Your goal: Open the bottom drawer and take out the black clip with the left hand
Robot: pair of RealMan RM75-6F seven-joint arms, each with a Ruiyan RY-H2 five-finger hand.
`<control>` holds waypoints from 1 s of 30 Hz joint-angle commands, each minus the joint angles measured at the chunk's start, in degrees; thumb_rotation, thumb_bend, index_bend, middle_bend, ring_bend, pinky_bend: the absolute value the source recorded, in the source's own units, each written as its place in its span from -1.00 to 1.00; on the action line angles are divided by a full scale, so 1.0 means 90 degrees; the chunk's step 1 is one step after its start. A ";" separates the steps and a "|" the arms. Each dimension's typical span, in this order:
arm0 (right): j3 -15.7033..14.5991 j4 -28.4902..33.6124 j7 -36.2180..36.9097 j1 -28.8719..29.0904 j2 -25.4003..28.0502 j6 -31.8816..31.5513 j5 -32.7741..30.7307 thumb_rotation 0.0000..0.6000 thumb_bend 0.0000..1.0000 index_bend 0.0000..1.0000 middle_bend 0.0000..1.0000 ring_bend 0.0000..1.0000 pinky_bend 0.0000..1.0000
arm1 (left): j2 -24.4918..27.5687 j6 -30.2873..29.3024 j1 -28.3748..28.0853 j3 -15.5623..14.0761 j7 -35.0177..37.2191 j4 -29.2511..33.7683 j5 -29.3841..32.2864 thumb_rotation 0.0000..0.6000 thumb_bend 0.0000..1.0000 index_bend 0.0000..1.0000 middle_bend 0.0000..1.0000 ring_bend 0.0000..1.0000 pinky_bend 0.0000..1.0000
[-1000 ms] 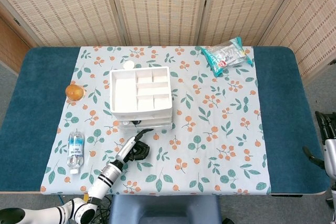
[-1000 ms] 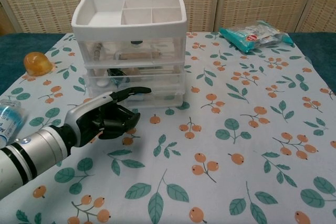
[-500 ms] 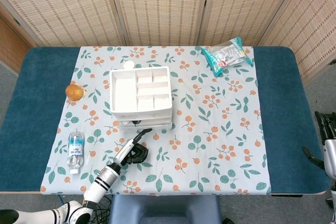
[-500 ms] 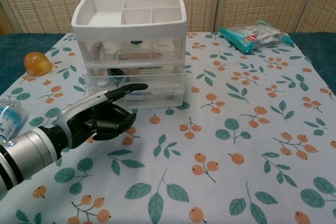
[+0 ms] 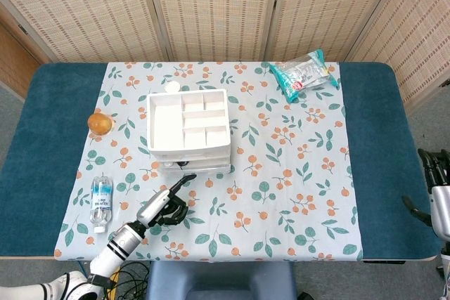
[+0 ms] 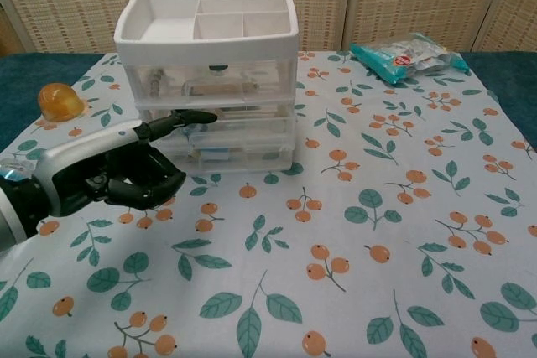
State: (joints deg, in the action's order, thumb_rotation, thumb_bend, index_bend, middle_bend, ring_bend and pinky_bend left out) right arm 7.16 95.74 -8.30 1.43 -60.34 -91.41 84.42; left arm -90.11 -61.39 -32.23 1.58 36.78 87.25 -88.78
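The white drawer unit stands on the floral cloth with an open tray on top and clear drawers, a lower one slightly open. The bottom drawer holds pale items; I cannot make out a black clip in it. My left hand hovers just in front-left of the unit, one finger stretched toward the drawer fronts and the others curled in, holding nothing. Its fingertip is level with the middle drawer. My right hand hangs off the table's right edge, fingers apart and empty.
An orange round object lies left of the drawers. A water bottle lies on the cloth's front left, beside my left forearm. A teal snack bag sits at the back right.
My left hand has drawn back to the left; in the chest view its stretched finger rose from the bottom drawer's level to the middle drawer's. The drawers and right hand have not moved.
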 commanded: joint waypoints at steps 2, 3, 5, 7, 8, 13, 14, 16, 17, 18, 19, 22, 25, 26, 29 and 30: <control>-0.0005 -0.0028 0.0031 -0.0008 -0.0014 -0.0011 0.0004 1.00 -0.52 -1.00 -0.74 -0.90 -1.00 | 0.0463 0.0230 -0.0103 0.0063 -0.0556 0.0384 0.0226 1.00 0.11 -0.88 0.74 0.97 1.00; -0.0008 -0.0040 0.0039 -0.0012 -0.0020 -0.0011 0.0000 1.00 -0.53 -1.00 -0.74 -0.90 -1.00 | 0.0537 0.0301 -0.0125 0.0084 -0.0670 0.0446 0.0309 1.00 0.11 -0.87 0.75 0.98 1.00; -0.0013 -0.0062 0.0071 -0.0024 -0.0029 -0.0021 -0.0005 1.00 -0.53 -1.00 -0.74 -0.90 -1.00 | 0.0625 0.0349 -0.0142 0.0161 -0.1013 0.0538 0.0491 1.00 0.11 -0.86 0.76 0.99 1.00; -0.0016 -0.0077 0.0083 -0.0032 -0.0032 -0.0027 -0.0005 1.00 -0.53 -1.00 -0.74 -0.90 -1.00 | 0.0672 0.0413 -0.0164 0.0214 -0.1303 0.0614 0.0653 1.00 0.11 -0.86 0.76 1.00 1.00; -0.0018 -0.0086 0.0091 -0.0036 -0.0033 -0.0033 -0.0002 1.00 -0.53 -1.00 -0.74 -0.89 -1.00 | 0.0718 0.0495 -0.0193 0.0234 -0.1462 0.0680 0.0756 1.00 0.11 -0.86 0.76 1.00 1.00; -0.0018 -0.0120 0.0137 -0.0052 -0.0033 -0.0049 -0.0006 1.00 -0.52 -1.00 -0.74 -0.89 -1.00 | 0.0800 0.0735 -0.0292 0.0353 -0.1915 0.0844 0.1152 1.00 0.11 -0.86 0.76 1.00 1.00; -0.0018 -0.0127 0.0146 -0.0056 -0.0034 -0.0050 -0.0011 1.00 -0.52 -1.00 -0.74 -0.89 -1.00 | 0.0798 0.0755 -0.0303 0.0373 -0.1963 0.0847 0.1203 1.00 0.11 -0.86 0.77 1.00 1.00; -0.0014 -0.0143 0.0167 -0.0059 -0.0038 -0.0051 -0.0021 1.00 -0.52 -1.00 -0.74 -0.89 -1.00 | 0.0784 0.0814 -0.0335 0.0419 -0.2068 0.0831 0.1322 1.00 0.11 -0.86 0.77 1.00 1.00; -0.0013 -0.0152 0.0174 -0.0059 -0.0039 -0.0050 -0.0020 1.00 -0.53 -1.00 -0.74 -0.89 -1.00 | 0.0773 0.0840 -0.0351 0.0439 -0.2108 0.0819 0.1369 1.00 0.11 -0.86 0.78 1.00 1.00; -0.0014 -0.0163 0.0181 -0.0060 -0.0041 -0.0051 -0.0019 1.00 -0.53 -1.00 -0.74 -0.89 -1.00 | 0.0762 0.0867 -0.0367 0.0460 -0.2142 0.0810 0.1418 1.00 0.11 -0.86 0.78 1.00 1.00; -0.0014 -0.0172 0.0187 -0.0061 -0.0040 -0.0050 -0.0020 1.00 -0.53 -1.00 -0.74 -0.89 -1.00 | 0.0754 0.0892 -0.0384 0.0483 -0.2170 0.0802 0.1462 1.00 0.11 -0.86 0.78 1.00 1.00; -0.0006 -0.0199 0.0220 -0.0068 -0.0038 -0.0047 -0.0045 1.00 -0.53 -1.00 -0.74 -0.89 -1.00 | 0.0750 0.0973 -0.0436 0.0538 -0.2287 0.0778 0.1583 1.00 0.11 -0.86 0.78 1.00 1.00; 0.0000 -0.0224 0.0249 -0.0071 -0.0032 -0.0044 -0.0059 1.00 -0.52 -1.00 -0.74 -0.89 -1.00 | 0.0753 0.1054 -0.0480 0.0584 -0.2390 0.0773 0.1714 1.00 0.11 -0.86 0.78 1.00 1.00; 0.0004 -0.0233 0.0266 -0.0070 -0.0032 -0.0042 -0.0062 1.00 -0.52 -1.00 -0.74 -0.89 -1.00 | 0.0745 0.1059 -0.0489 0.0605 -0.2421 0.0764 0.1751 1.00 0.11 -0.85 0.78 1.00 1.00; 0.0010 -0.0261 0.0294 -0.0064 -0.0038 -0.0027 -0.0073 1.00 -0.52 -1.00 -0.74 -0.89 -1.00 | 0.0725 0.1074 -0.0515 0.0634 -0.2560 0.0730 0.1835 1.00 0.11 -0.82 0.78 1.00 1.00; 0.0009 -0.0269 0.0303 -0.0062 -0.0040 -0.0018 -0.0078 1.00 -0.52 -1.00 -0.74 -0.89 -1.00 | 0.0722 0.1073 -0.0520 0.0645 -0.2605 0.0725 0.1863 1.00 0.11 -0.82 0.78 1.00 1.00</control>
State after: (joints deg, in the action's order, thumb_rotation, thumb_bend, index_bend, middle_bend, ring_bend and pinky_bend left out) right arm 7.25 93.34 -5.59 0.87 -60.69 -91.59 83.73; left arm -83.54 -51.79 -36.80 7.23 13.68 93.89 -72.30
